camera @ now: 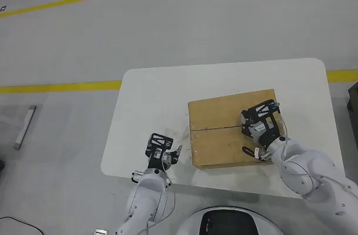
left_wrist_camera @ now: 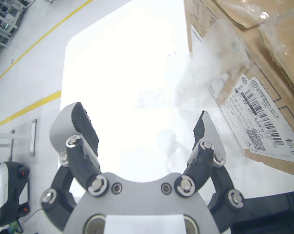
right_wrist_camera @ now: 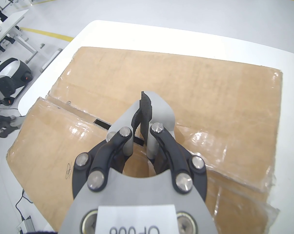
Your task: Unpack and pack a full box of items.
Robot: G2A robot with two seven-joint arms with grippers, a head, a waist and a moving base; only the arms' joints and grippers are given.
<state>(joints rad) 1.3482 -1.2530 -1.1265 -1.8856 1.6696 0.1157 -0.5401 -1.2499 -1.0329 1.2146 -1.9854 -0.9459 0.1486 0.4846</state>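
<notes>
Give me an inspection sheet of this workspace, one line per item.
surface: white table, faintly scuffed.
job's things: cardboard box, flaps closed, clear tape on its top, label on its side.
clutter: nothing seen.
tools: left tool open, over bare table beside the box; right tool shut, above the box's seam.
cables: cable on the floor past the table.
surroundings: grey floor with yellow lines; a pale bar lying on it.

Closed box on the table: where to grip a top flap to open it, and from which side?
Probably the box's near flap, by its free edge at the centre seam, coming from above: the flaps lie flat and closed, and a dark gap there gives a way under.
</notes>
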